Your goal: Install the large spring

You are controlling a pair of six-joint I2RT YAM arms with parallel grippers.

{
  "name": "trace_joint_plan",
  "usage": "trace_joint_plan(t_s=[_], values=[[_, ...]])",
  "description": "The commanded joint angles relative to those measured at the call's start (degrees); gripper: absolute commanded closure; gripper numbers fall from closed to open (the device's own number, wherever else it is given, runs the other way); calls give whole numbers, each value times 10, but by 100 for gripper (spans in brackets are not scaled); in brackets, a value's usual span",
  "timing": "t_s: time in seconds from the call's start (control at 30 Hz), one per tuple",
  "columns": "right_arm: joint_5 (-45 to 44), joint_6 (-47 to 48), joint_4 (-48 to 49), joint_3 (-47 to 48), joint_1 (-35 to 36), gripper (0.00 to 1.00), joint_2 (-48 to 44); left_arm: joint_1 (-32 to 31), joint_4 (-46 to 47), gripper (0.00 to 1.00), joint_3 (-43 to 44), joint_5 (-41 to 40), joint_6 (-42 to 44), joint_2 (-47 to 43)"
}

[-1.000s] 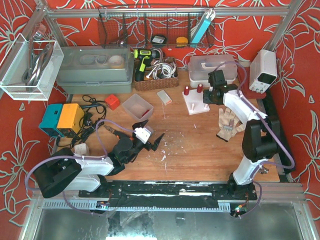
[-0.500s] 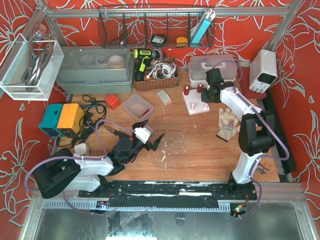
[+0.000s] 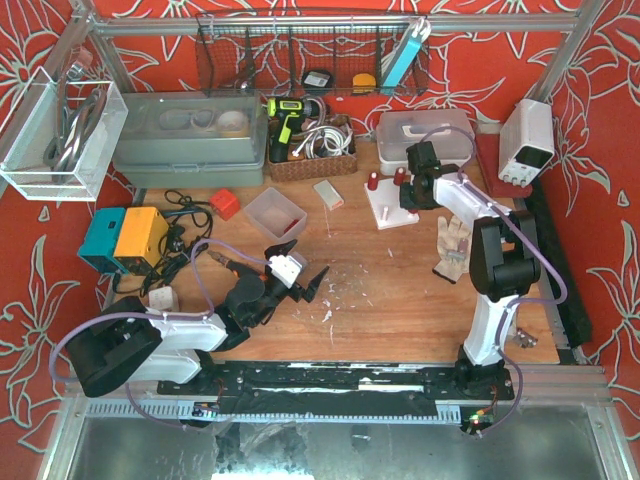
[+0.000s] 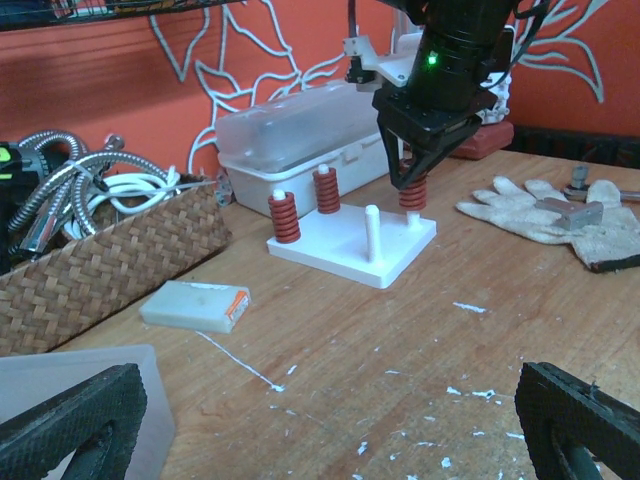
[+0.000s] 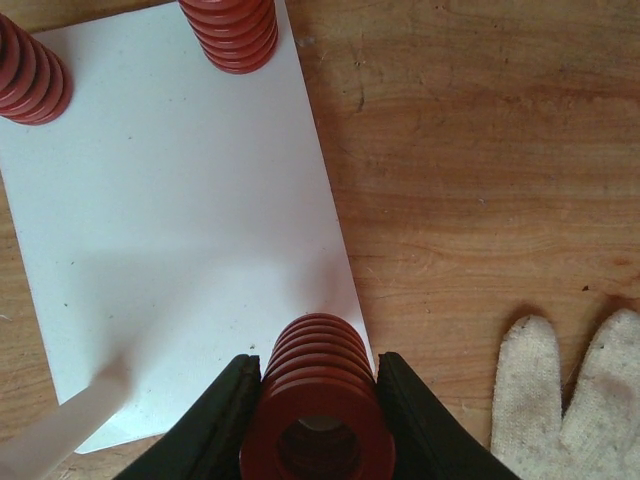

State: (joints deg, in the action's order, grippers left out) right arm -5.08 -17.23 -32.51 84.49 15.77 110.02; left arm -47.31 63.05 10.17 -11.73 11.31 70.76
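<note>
The large spring (image 5: 318, 400), red and coiled, stands at the near right corner of the white peg plate (image 5: 180, 230), with my right gripper (image 5: 317, 366) shut on its sides. Something pale shows inside its bore. Two more red springs (image 5: 232, 30) (image 5: 30, 75) sit on pegs at the plate's far side, and one bare white peg (image 5: 70, 430) stands at the left. From the left wrist view the held spring (image 4: 411, 193) is still a little above the plate (image 4: 350, 255). My left gripper (image 3: 300, 272) is held open well above the table, well short of the plate, its black fingers (image 4: 70, 420) wide apart.
A white work glove (image 5: 570, 400) lies just right of the plate. A small white block (image 4: 195, 305), a wicker basket of cables (image 4: 110, 255) and a clear lidded box (image 4: 300, 135) stand left of and behind it. A small clear tray (image 3: 275, 212) sits at mid-left.
My right arm has swung slightly left over the plate's right corner, still holding the spring. The left arm has not moved.
</note>
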Motion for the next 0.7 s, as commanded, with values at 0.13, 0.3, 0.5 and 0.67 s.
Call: trace_joint_plan(t_s=[0.13, 0.3, 0.5, 0.67], values=[[-14, -1, -23, 37, -2, 59, -6, -2, 12, 0, 12, -1, 4, -10], [-7, -10, -59, 50, -1, 44, -39, -2, 13, 0, 12, -3, 4, -9], [39, -28, -75, 13, 7, 32, -135, -2, 11, 0, 15, -6, -3, -5], [70, -41, -42, -73, 43, 18, -234, -2, -13, 0, 29, -39, -31, -8]])
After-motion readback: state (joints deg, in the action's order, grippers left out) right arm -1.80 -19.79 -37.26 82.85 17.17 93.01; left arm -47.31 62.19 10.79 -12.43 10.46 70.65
